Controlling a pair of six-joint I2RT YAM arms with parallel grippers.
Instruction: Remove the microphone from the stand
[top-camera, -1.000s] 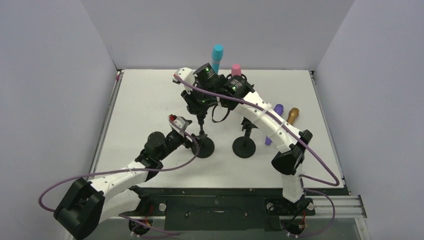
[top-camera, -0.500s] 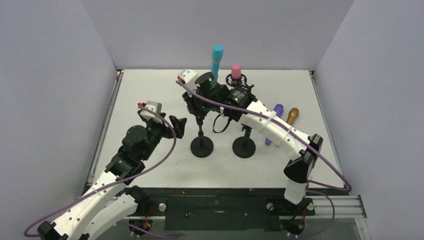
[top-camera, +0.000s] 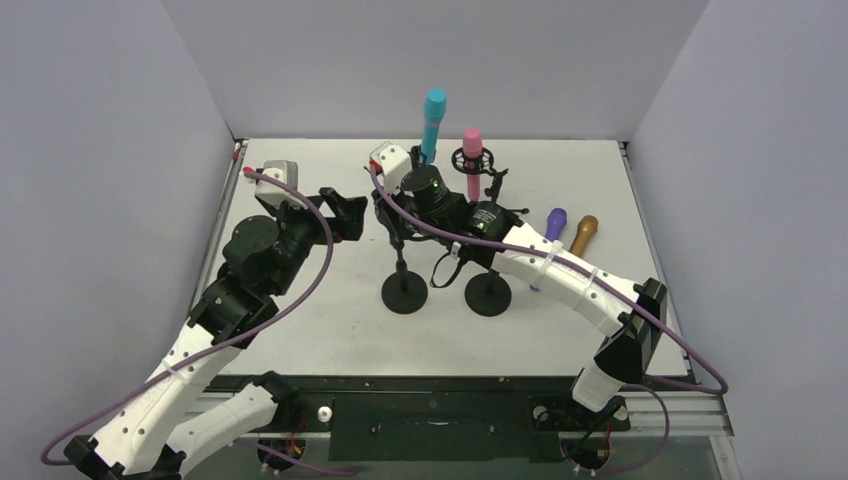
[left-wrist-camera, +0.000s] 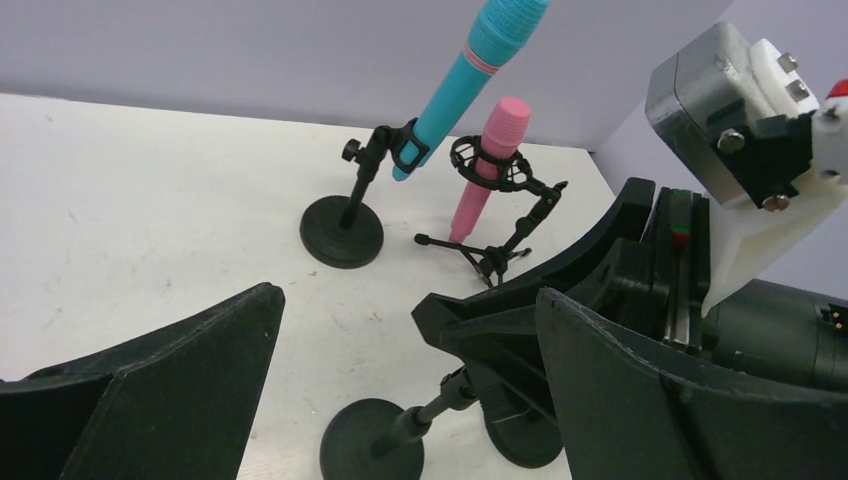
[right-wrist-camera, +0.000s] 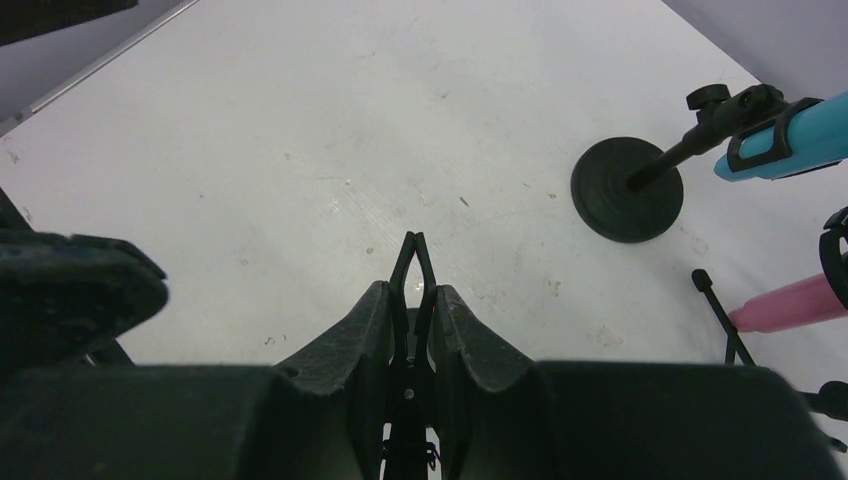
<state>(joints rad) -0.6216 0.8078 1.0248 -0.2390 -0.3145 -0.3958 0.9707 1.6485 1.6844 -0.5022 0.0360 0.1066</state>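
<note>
top external view: cyan microphone (top-camera: 433, 112) sits clipped in the far stand (left-wrist-camera: 342, 232), pink microphone (top-camera: 472, 148) in a tripod mount (left-wrist-camera: 530, 215) beside. right gripper (right-wrist-camera: 411, 297) pinched tight on the black clip (right-wrist-camera: 413, 255) of a near stand (top-camera: 404, 293); left gripper (top-camera: 352, 218) gaping, empty. advised: steady the base, draw the microphone out along its axis. white, scuffed table (top-camera: 300, 170); plain grey walls (top-camera: 400, 50).

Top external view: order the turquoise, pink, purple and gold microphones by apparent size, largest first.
1. Turquoise microphone.
2. Pink microphone.
3. Gold microphone, purple microphone: unranked; purple partly hidden behind the right arm.
</note>
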